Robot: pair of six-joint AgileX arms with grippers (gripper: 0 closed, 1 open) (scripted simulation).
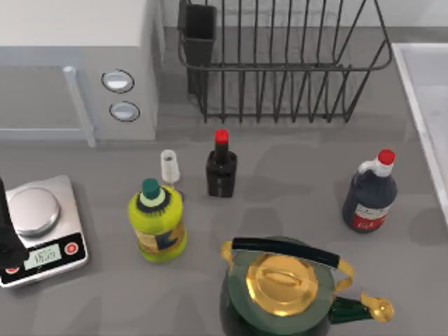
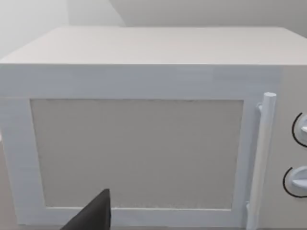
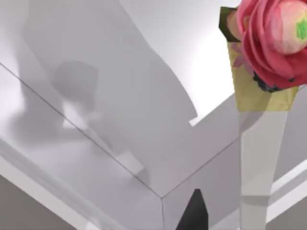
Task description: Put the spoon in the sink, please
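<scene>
Grey table (image 1: 294, 182), left arm (image 1: 5, 231) perhaps parked.

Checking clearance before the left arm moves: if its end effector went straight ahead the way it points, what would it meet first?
Most likely the white box-shaped microwave, on its pale grey door panel. The left end effector faces it squarely in the left wrist view, though the gap between them is unclear.
</scene>
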